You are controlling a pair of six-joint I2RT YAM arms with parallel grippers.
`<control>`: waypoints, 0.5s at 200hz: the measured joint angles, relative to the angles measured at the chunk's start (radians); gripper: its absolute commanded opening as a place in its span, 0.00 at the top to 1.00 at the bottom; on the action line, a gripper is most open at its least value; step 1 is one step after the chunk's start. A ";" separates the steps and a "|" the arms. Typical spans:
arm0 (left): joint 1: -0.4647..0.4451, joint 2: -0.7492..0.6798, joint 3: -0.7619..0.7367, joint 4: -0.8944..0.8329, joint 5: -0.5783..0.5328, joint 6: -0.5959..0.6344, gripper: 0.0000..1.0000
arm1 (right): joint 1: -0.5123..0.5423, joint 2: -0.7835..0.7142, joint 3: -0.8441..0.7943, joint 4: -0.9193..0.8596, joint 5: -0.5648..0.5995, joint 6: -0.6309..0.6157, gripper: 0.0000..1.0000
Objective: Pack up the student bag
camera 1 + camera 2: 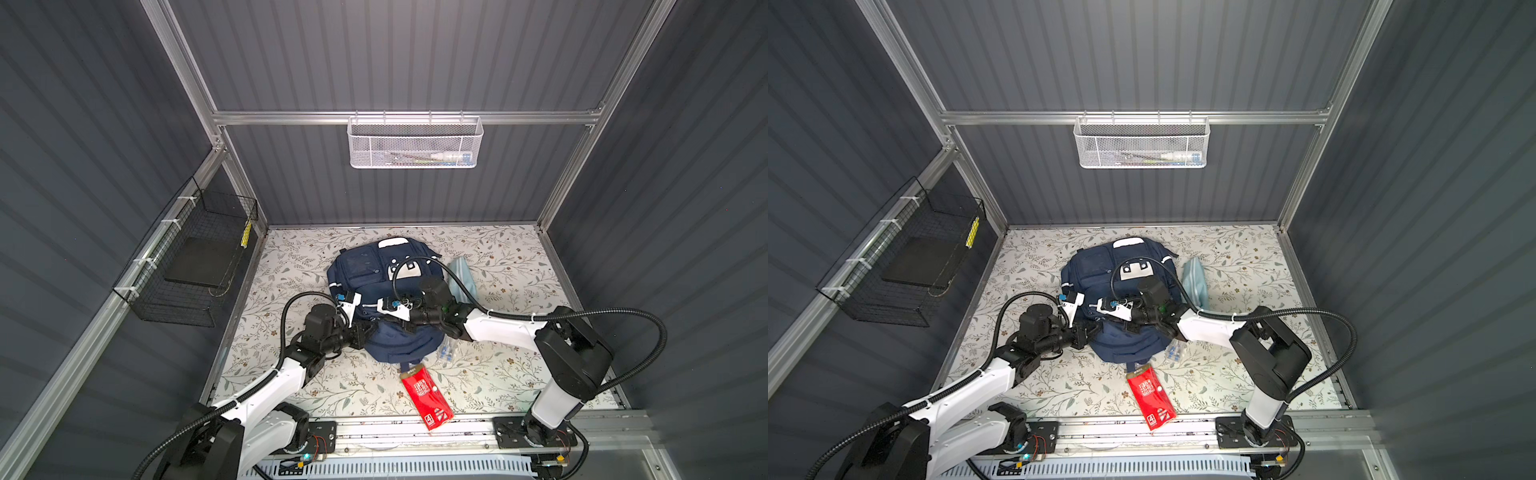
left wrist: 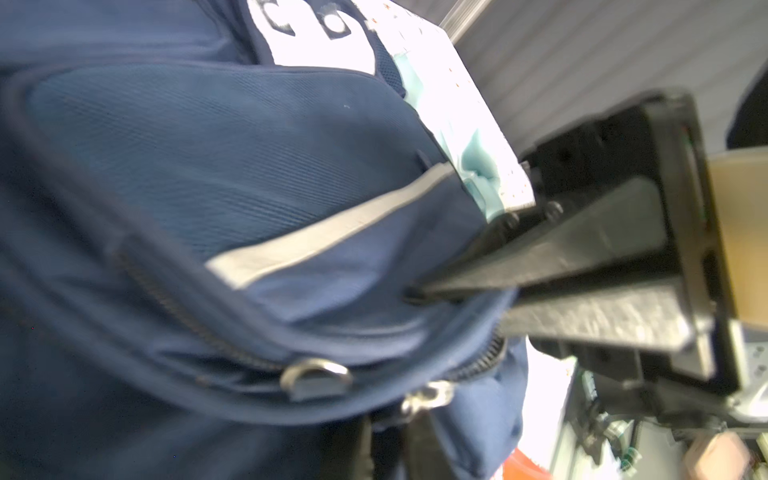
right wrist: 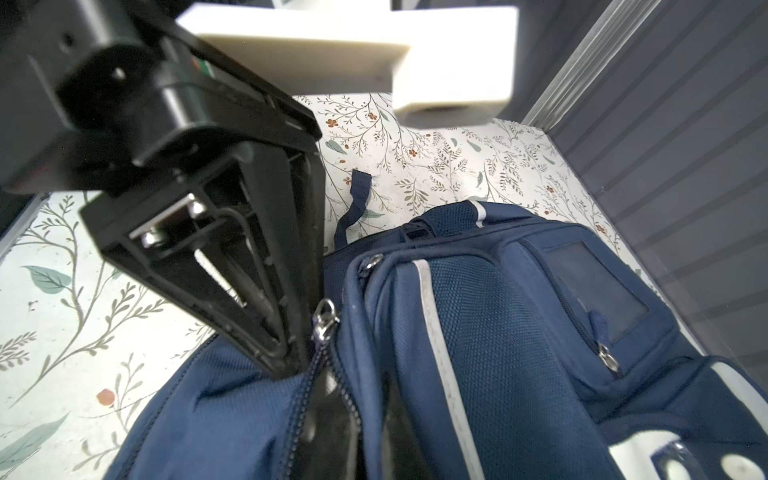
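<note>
Student bag: the navy student bag (image 1: 365, 266) is lying flat at the centre of the floral surface (image 1: 291, 382) in both top views, with its white patch facing up.
Zip: in the right wrist view, the zip (image 3: 332, 399) is gaping open at the lower middle of the frame. Its metal pull (image 3: 325, 320) is sitting at the top of the gap.
Left gripper: the left gripper (image 1: 370, 328) is reaching in from the lower left. In its wrist view (image 2: 415, 296) its jaws are at the bottom edge, by the zip's metal pull.
Right gripper: the right gripper (image 1: 406, 328) is coming in from the right. Its jaws (image 3: 286, 368) are pressing together, tips buried in fabric beside the open zip, though I cannot tell whether cloth is pinched.
Pouch: a light-blue pouch (image 1: 461, 274) is lying just right of the bag.
Red packet: a red packet (image 1: 426, 397) is lying at the lower centre, below the bag.
Clear packet: a clear packet (image 1: 446, 349) is resting by the bag's lower right edge.
Baskets: 2 are hanging, a white mesh basket (image 1: 415, 143) at the upper centre and a black wire basket (image 1: 187, 257) on the left.
</note>
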 measured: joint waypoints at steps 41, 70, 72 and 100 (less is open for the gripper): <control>-0.014 -0.034 0.018 -0.117 -0.118 -0.008 1.00 | 0.002 0.000 -0.006 0.002 0.011 -0.003 1.00; -0.016 0.000 0.063 -0.225 -0.241 -0.043 1.00 | 0.003 -0.002 -0.015 0.010 0.008 -0.004 1.00; -0.014 0.005 0.066 -0.231 -0.251 -0.045 1.00 | 0.003 -0.003 -0.016 0.010 0.007 -0.005 1.00; 0.091 0.122 0.129 -0.276 -0.293 -0.078 1.00 | 0.002 -0.021 -0.023 -0.008 -0.013 -0.016 1.00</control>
